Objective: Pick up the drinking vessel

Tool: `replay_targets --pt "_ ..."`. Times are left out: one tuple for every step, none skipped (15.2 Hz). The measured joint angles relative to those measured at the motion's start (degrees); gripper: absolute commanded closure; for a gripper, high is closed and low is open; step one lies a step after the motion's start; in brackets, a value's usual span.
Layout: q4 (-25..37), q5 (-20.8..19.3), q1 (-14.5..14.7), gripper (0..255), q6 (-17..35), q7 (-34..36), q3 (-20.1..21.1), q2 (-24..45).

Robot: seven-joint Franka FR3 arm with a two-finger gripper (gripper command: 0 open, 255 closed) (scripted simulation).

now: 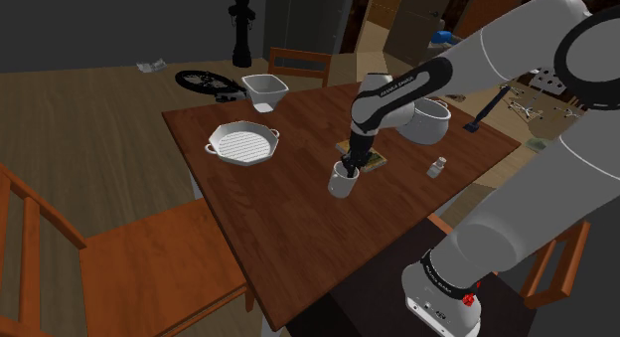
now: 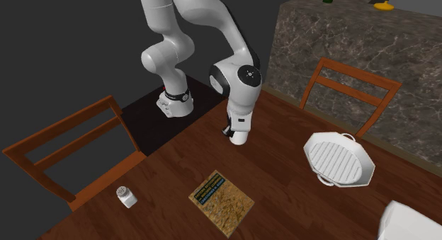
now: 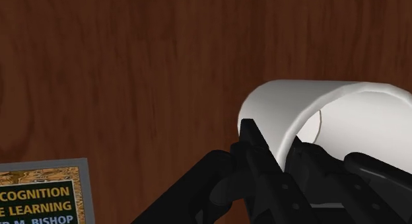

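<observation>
The drinking vessel is a plain white cup (image 1: 342,181) near the middle of the dark wooden table (image 1: 298,226). My black gripper (image 1: 347,167) comes down onto its rim from above. In the wrist view, one finger (image 3: 253,147) lies against the outside of the cup (image 3: 310,107) and the other reaches inside it, so the wall is clasped between them. In the second exterior view the cup (image 2: 239,138) hangs directly under the white wrist, close to the tabletop. I cannot tell whether its base touches the wood.
A book (image 1: 366,158) (image 2: 222,201) lies flat just beside the cup. On the table also stand a white ridged pan (image 1: 241,143) (image 2: 338,159), a white bin (image 1: 264,89), a white pot (image 1: 429,120) and a small shaker (image 1: 436,167) (image 2: 127,196). Wooden chairs (image 1: 109,265) (image 2: 347,90) flank the table.
</observation>
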Motion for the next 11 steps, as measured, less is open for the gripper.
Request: replay_targets --pt "0.33 -0.20 -0.10 255 -0.94 0.02 -0.08 -0.61" --pt "0.45 -0.36 -0.12 255 -1.80 0.19 -0.08 -1.37" --pt "0.53 -0.54 -0.14 255 -2.78 0.38 -0.06 -2.28" --pt "0.88 -0.65 -0.17 255 -3.53 0.47 -0.06 -2.68" --pt "0.97 -0.79 -0.23 255 -4.22 0.53 -0.10 -3.29" --pt "1.21 -0.96 -0.26 255 -5.34 0.71 -0.08 -4.19" --pt "1.47 -1.09 -0.29 255 -6.29 0.84 -0.07 -4.90" --pt "1.82 -1.20 -0.33 255 -7.15 0.91 -0.08 -5.39" --pt "2.18 -1.31 -0.33 255 -8.20 1.10 -0.03 -6.10" --pt "2.42 -1.37 -0.31 255 -8.97 1.27 0.03 -6.64" --pt "2.56 -1.43 -0.33 255 -9.41 1.31 0.02 -6.94"
